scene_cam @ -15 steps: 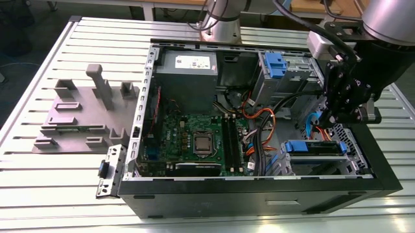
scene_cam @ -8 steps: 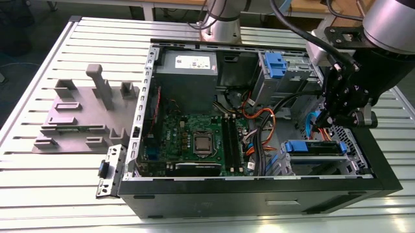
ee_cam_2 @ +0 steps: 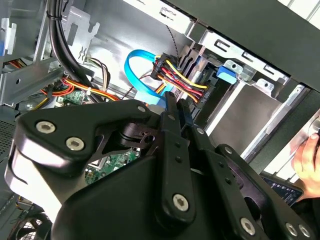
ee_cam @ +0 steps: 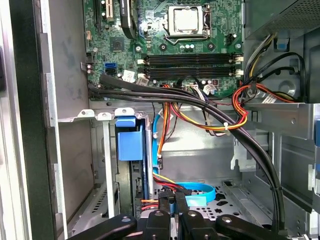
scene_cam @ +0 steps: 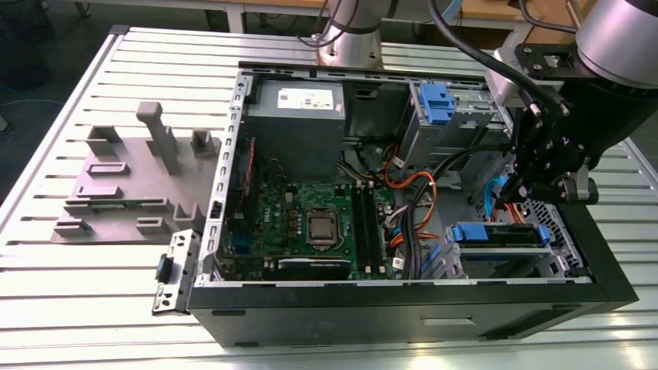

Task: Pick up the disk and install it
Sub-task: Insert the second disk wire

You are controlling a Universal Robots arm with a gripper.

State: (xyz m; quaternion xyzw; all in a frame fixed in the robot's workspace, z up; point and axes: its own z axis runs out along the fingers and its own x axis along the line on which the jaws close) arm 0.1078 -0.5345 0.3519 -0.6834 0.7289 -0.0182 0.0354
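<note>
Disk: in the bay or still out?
In. The disk sits in the case's lower drive bay, cables not plugged into its end, with the gripper just above.

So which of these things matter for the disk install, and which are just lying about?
In the job: the disk, in a bay of the case; the gripper close by.
Just there: grey fixture plate, power supply, motherboard.
</note>
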